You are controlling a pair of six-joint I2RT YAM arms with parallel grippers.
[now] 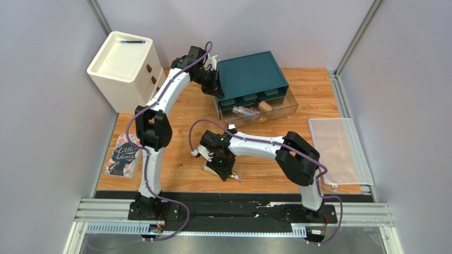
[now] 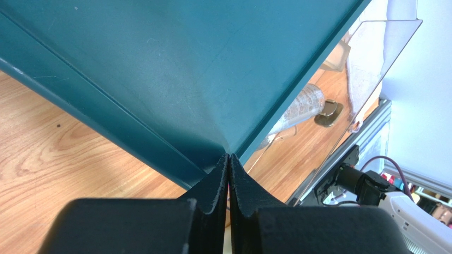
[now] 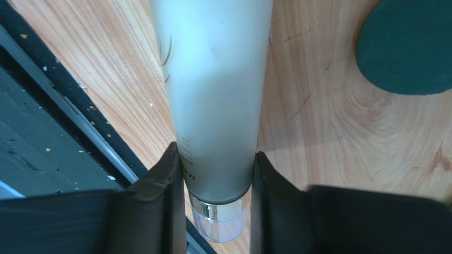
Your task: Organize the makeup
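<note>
Top, left arm: left gripper (image 1: 215, 84) sits at the left corner of the teal box (image 1: 252, 74), far side of the table (image 1: 265, 177).
Top, drawer: clear drawer (image 1: 286, 108) stands pulled out of the box with a few cosmetics (image 1: 249, 112) lying inside. There looks to be room for more.
Top, right arm: right gripper (image 1: 228, 170) is down low near the front edge, mid-table. Book (image 1: 123, 155) is well off left, pouch (image 1: 337, 148) well off right.
Left wrist, grip: fingers are pressed flat together with nothing between them, tips touching the box corner.
Right wrist, grip: and there it is! The tube (image 3: 215, 79) lies on the wood with a finger tight on each side, just above the gold band and clear cap (image 3: 220, 227).
Right wrist, handling: it looks light. The frosted skin is likely slick and the body probably soft, so a hard squeeze could dent it. The stiffer end by the cap, about where the fingers sit, is the sounder hold.
Right wrist, edges: the black rail (image 3: 63, 132) runs just beside the cap. The compact (image 3: 406, 47) lies near, apart from the tube.
Right wrist, room: straight up looks free. The drawer's clear front wall is the thing to get over.
</note>
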